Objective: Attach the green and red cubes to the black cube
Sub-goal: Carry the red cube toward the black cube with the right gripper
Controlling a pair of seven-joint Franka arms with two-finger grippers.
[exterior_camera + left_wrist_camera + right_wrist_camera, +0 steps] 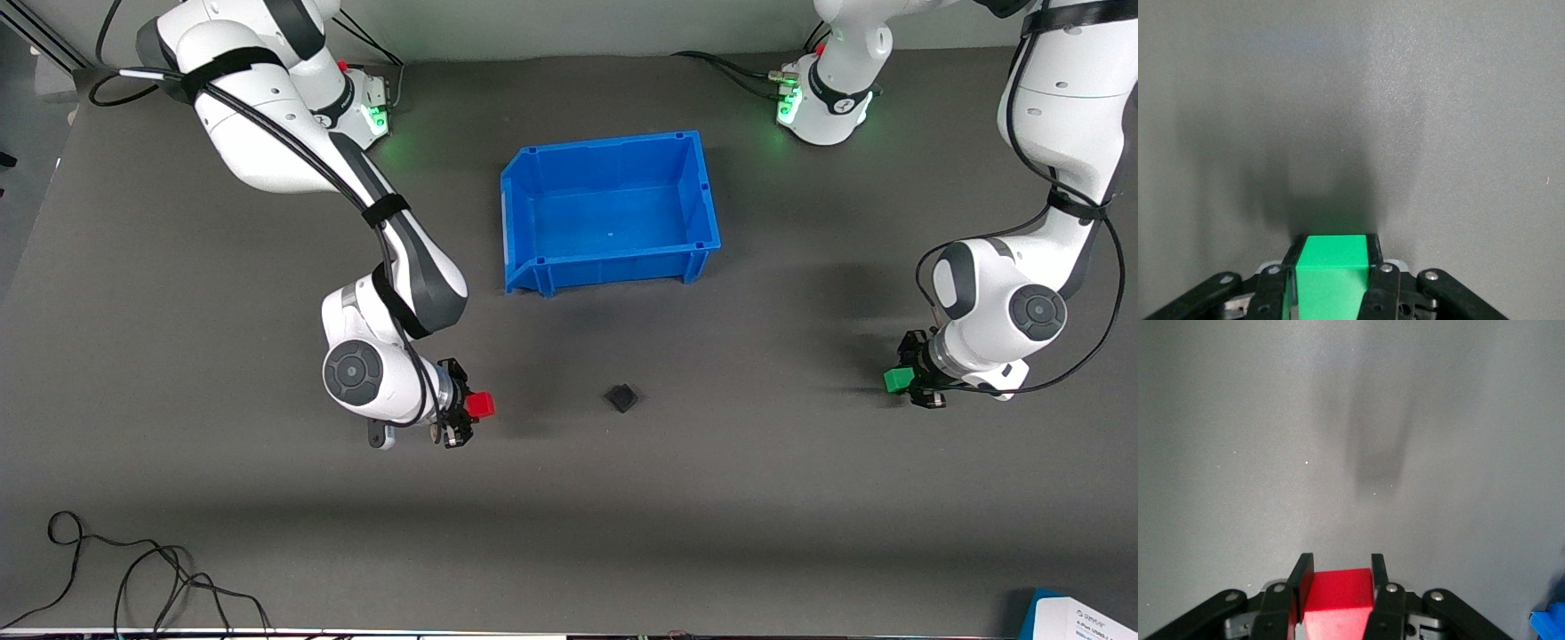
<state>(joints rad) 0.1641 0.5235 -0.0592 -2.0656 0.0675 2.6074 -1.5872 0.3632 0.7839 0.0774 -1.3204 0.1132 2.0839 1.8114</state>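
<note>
Both arms are carrying something right now. The right pincer [469, 411] is clamping the red cube [481, 405] between its two fingers, hanging over the table [178, 498] toward the right arm's end, with the cube poking out past the fingertips toward the middle of the table. In the right wrist view the red cube [1336, 593] is sitting squarely between the fingers [1300, 577] and throwing a soft shadow on the grey surface, so it looks lifted — not resting on the table. The left pincer [909, 380] is doing the same with the green cube [898, 380] over the left arm's end of the table; in the left wrist view the green cube [1331, 273] is being squeezed by both pads [1373, 252], and its dark shadow starts right at the cube's front edge, so it's sitting low over the surface, though I can't tell if it's actually touching. The black cube [621, 396] is lying by itself on the table between the two pincers, well apart from both and somewhat closer to the red one, turned a bit so a corner is pointing at the front camera. The blue bin [533, 191] is sitting farther from the front camera than the black cube, roughly mid-table, nothing visible inside it. Some loose black cables [133, 578] are trailing along the table's near edge at the right arm's end.
</note>
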